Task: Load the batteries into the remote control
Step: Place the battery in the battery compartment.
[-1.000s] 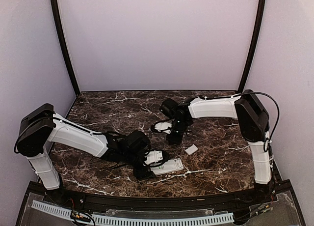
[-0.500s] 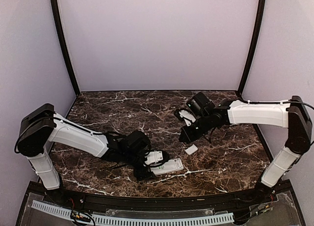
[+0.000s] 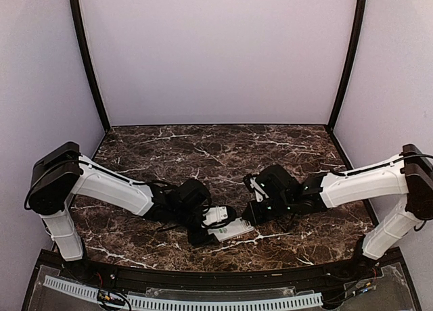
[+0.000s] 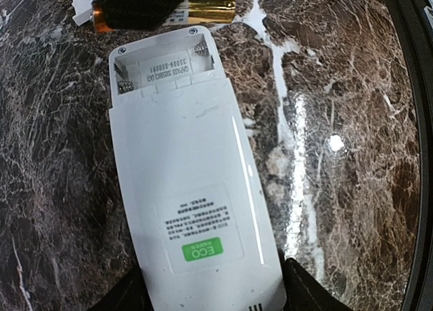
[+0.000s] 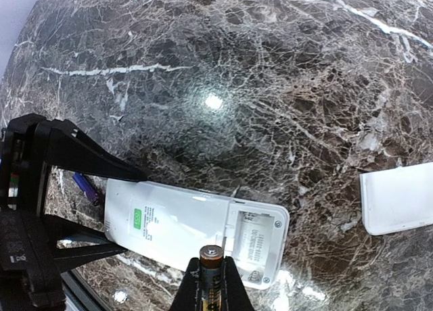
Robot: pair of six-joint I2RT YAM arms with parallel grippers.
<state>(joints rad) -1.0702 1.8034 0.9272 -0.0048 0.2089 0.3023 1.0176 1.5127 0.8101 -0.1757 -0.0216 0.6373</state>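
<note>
the remote (image 3: 230, 228) is lying face down near the 6 o'clock edge of the table (image 3: 169, 155). its labelled back is facing up and its open compartment (image 4: 162, 67) is pointing toward 2 o'clock. the left gripper (image 4: 216, 299) is clamping it by the long edges at the end away from the compartment, with one finger on each side. the compartment is showing bare springs, and i am seeing no cell inside.

the right gripper (image 5: 210, 292) is pinching a gold battery (image 5: 211, 269) tightly around its body. it is hovering just beyond the compartment's open end, at the remote's 12 o'clock in the left wrist view, and is not yet seated. the loose cover (image 5: 398, 197) is lying flat at the remote's 3 o'clock in the right wrist view, well apart.

i am judging the remote to be a light, stiff, hollow shell with a smooth surface, likely to slide on the polished stone if pushed. so the present hold on its edges, clear of the compartment, is looking like the right place. the battery is probably dense and slick for its size, and apt to twist in the fingers or roll if dropped. it is best gripped at mid-body and pressed against a spring end first.
</note>
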